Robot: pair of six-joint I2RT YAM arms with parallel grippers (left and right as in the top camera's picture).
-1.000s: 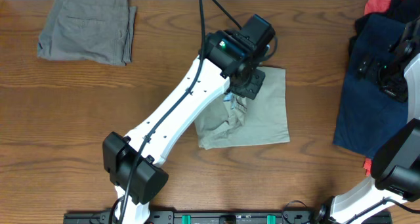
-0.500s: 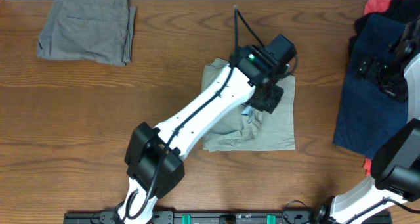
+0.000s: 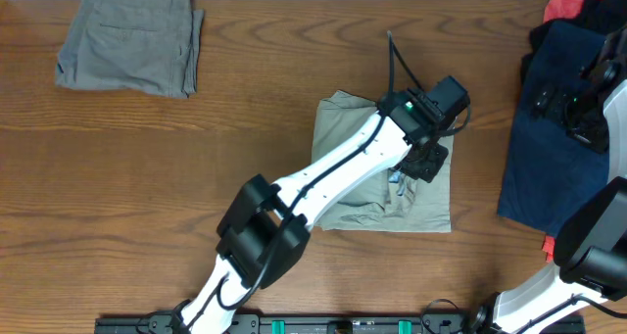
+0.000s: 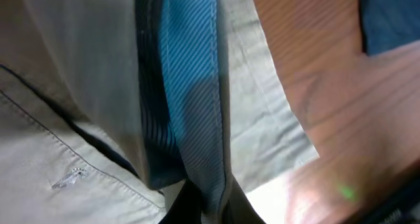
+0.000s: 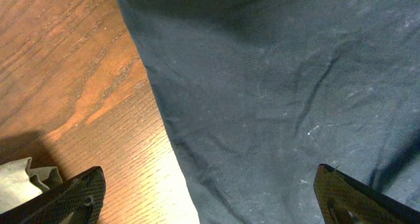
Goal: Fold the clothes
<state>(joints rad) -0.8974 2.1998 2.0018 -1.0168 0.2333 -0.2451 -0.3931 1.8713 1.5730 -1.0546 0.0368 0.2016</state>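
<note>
Now we drag the khaki garment (image 3: 431, 202) rightward across the middle of the desk (image 3: 245, 109), our left end effector (image 3: 419, 166) clamped on its bunched cloth, still mid-fold. Our right end effector (image 5: 210, 194) hangs wide open, empty.

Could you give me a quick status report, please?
Left gripper shut on khaki garment, centre. Right gripper open over navy cloth. Folded grey pile far corner, not in the way.

Navy cloth (image 5: 275, 86) on wooden table (image 5: 59, 46)
</note>
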